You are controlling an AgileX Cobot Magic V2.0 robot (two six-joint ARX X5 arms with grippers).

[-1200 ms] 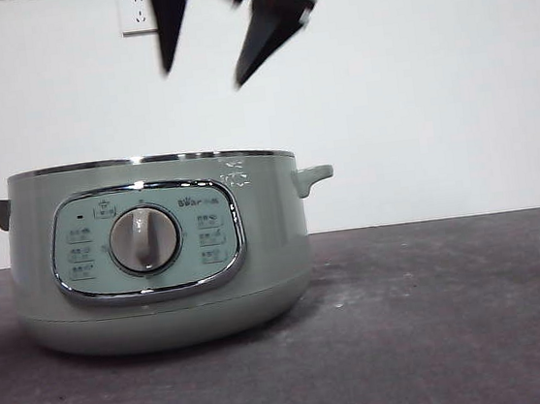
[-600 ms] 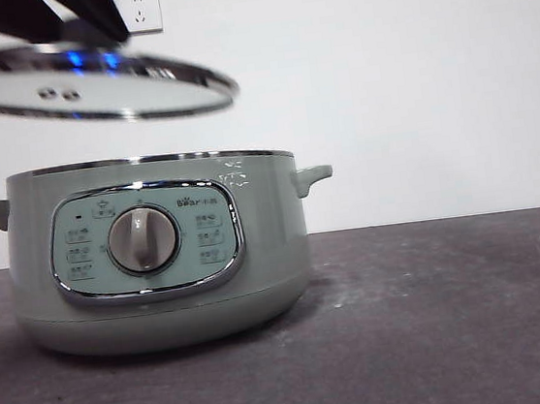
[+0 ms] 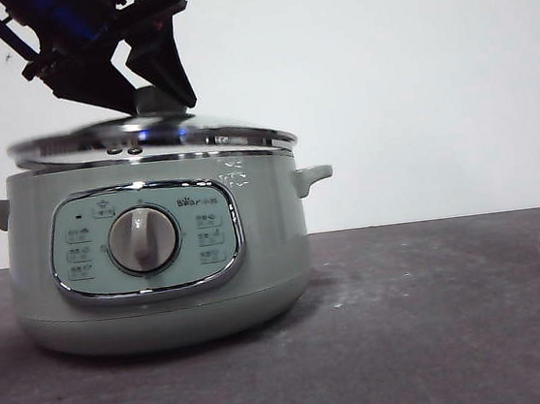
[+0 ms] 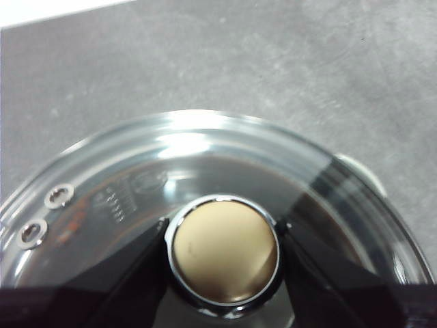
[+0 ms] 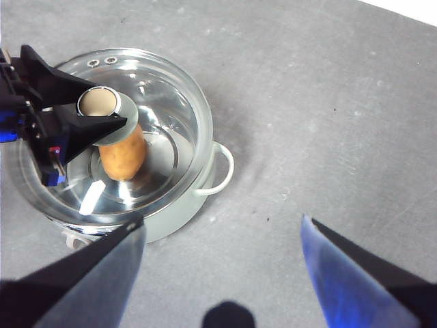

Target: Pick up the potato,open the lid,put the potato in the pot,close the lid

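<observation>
Lid (image 3: 155,137) now lower, nearly on pot (image 3: 160,263)

The pot (image 3: 159,254) carries a short brand word in small print on its control panel (image 3: 146,240), above and to the right of the dial (image 3: 143,239); the letters read 'Bear'. Small icons around the dial and white markings near the rim are illegible.

Two black wedge-shaped tapering jaws on left gripper (image 3: 146,97), matte plastic, blue-lit wrist block with red fleck and thin black cable looping off left; right gripper (image 5: 222,270) jaws black, blurred, blue sheen on inner faces.
</observation>
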